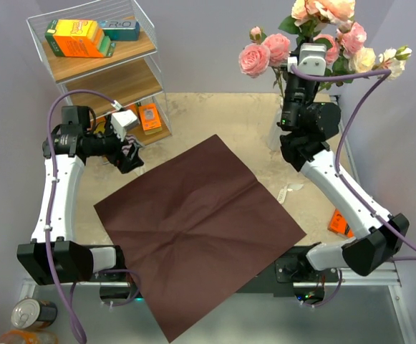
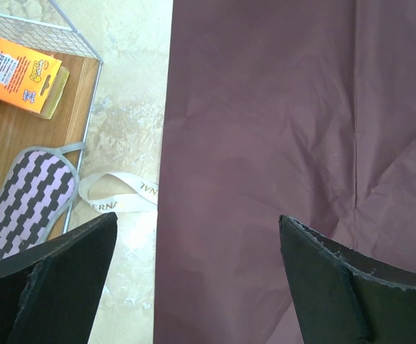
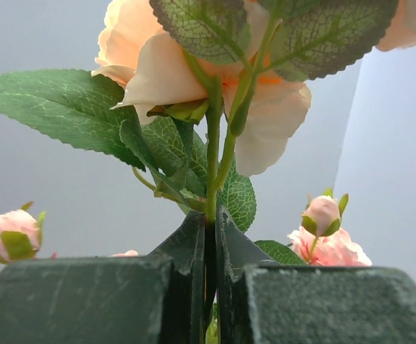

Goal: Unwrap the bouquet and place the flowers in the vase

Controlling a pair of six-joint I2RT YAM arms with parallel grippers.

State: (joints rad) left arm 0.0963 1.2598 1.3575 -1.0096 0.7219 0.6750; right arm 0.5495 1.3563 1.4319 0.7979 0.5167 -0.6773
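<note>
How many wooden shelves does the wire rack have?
3: top shelf, middle shelf beneath it, bottom shelf at table level. None seems hidden.

Dark maroon paper (image 1: 200,222) at centre; pink and cream roses (image 1: 254,59), green leaves, upper right; orange box (image 1: 75,37) upper left; lilac-and-black zigzag cloth (image 2: 28,193); cream ribbon (image 2: 109,206).

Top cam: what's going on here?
Unwrapping is done: the maroon paper lies flat on the table, with the ribbon beside it. The right gripper, fingers shut on a rose stem, holds the flowers upright at the far right by the vase. The left gripper hangs open over the paper's edge, empty.
</note>
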